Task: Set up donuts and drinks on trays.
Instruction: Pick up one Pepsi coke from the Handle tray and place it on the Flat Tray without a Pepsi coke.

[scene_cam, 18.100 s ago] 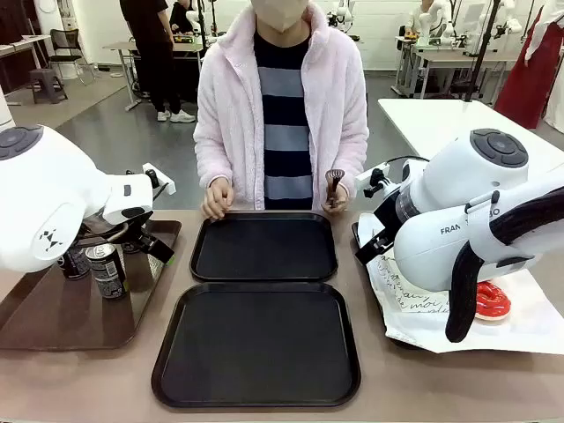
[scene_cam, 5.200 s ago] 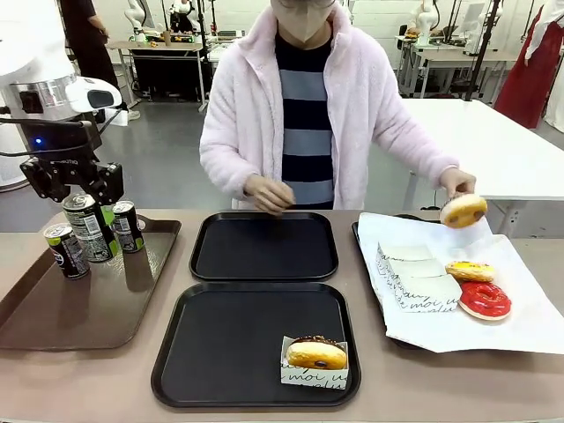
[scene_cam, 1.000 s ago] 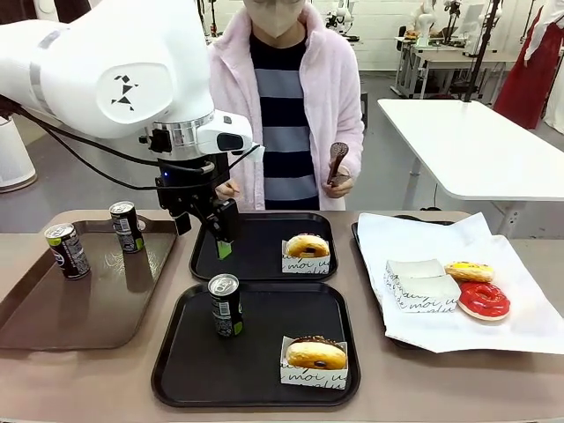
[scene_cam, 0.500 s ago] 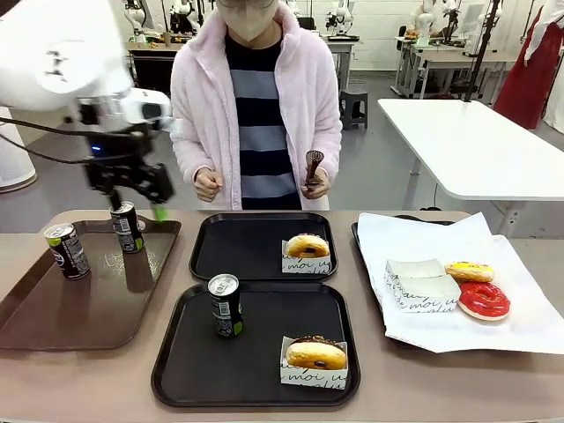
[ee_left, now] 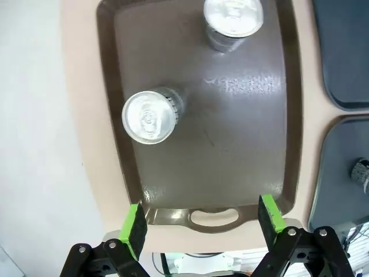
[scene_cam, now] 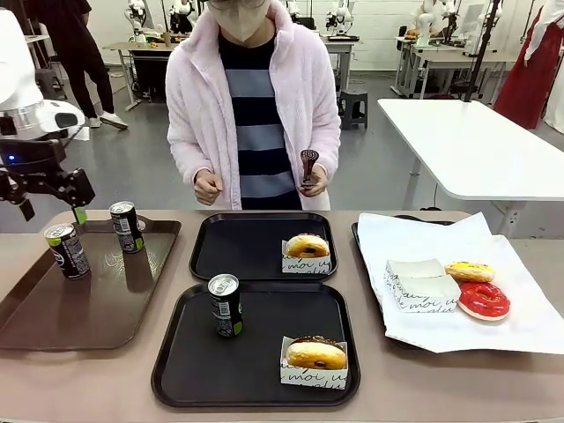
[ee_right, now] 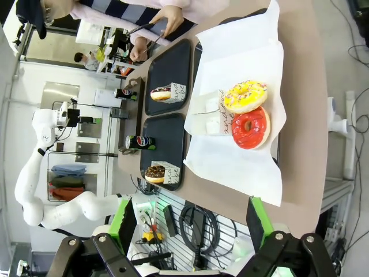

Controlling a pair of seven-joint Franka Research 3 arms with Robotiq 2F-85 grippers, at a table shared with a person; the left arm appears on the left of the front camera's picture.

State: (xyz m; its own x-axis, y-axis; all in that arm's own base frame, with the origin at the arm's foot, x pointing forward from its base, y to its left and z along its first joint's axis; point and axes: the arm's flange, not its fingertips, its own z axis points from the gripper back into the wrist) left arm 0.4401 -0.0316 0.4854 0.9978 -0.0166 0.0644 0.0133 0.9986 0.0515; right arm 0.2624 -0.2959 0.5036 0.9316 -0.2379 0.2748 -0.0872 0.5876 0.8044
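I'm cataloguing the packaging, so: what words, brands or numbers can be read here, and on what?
"moi u", black script, on the donut sleeve in the near tray; rest unclear.
"moi u", same script, on the donut sleeve in the far tray.
Folded sleeves on the white paper: script too small to read.
Labels of the can in the near tray and the two cans on the brown tray: too blurred to read.

**Two trays mid-table, stock at either side**

The near tray (scene_cam: 256, 370) holds a can (scene_cam: 226, 306) at its left and a donut (scene_cam: 315, 354) at its front right. Behind it, the far tray (scene_cam: 238, 251) holds another donut (scene_cam: 307, 246) at its right. Two cans (scene_cam: 67, 251) (scene_cam: 126, 227) stand on the long tray (scene_cam: 88, 308) at the left. Two donuts (scene_cam: 470, 271) (scene_cam: 484, 300) and folded sleeves (scene_cam: 421, 284) lie on the paper-lined tray (scene_cam: 529, 330) at the right.
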